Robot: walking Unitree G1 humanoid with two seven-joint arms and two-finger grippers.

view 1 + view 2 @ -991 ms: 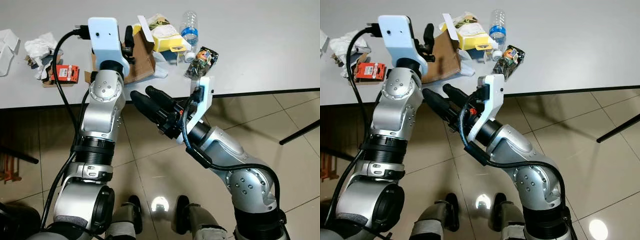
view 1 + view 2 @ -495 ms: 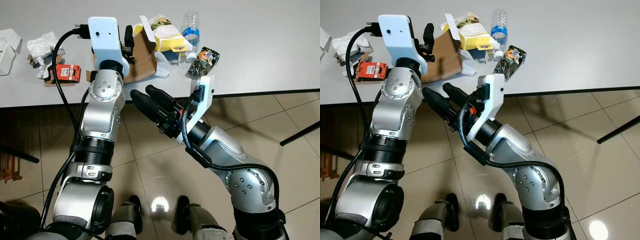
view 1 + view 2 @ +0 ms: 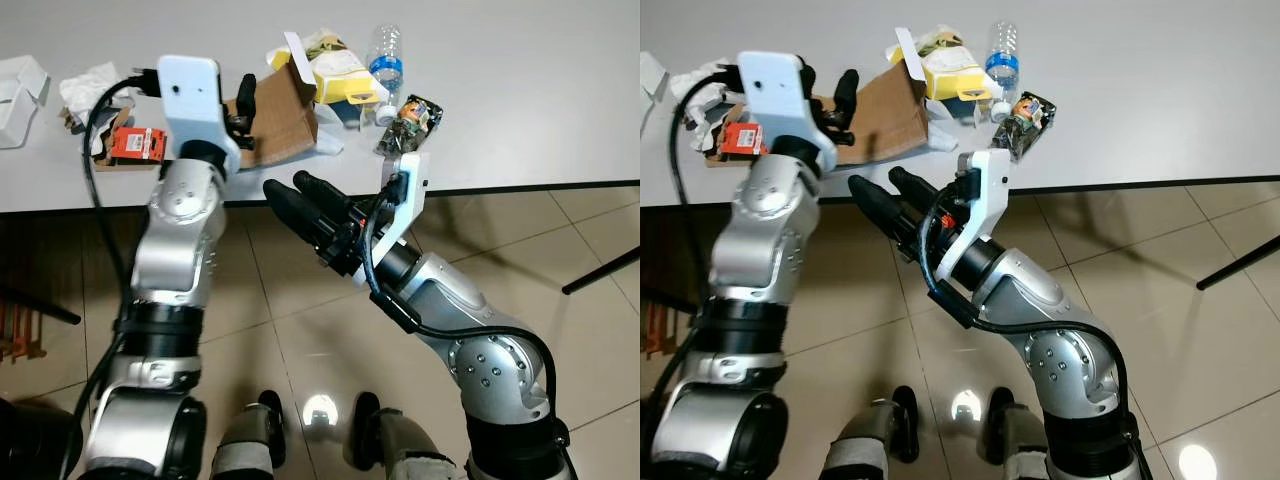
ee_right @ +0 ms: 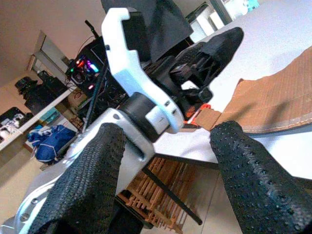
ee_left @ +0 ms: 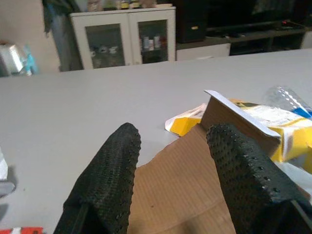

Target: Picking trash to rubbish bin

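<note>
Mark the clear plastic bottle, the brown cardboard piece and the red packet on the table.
clear plastic bottle point(image 3: 381, 62), left eye view, on its blue label.
brown cardboard piece point(image 3: 287, 112), left eye view, on its flat brown face.
red packet point(image 3: 136, 144), left eye view, on its red front.

The left pincer point(image 3: 243, 100) has swung leftward across the cardboard point(image 3: 285, 110), fingers apart.

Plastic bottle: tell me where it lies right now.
The plastic bottle lies on the white table, right of centre in the eye views, beside the yellow carton and just behind the crumpled snack wrapper.
</note>
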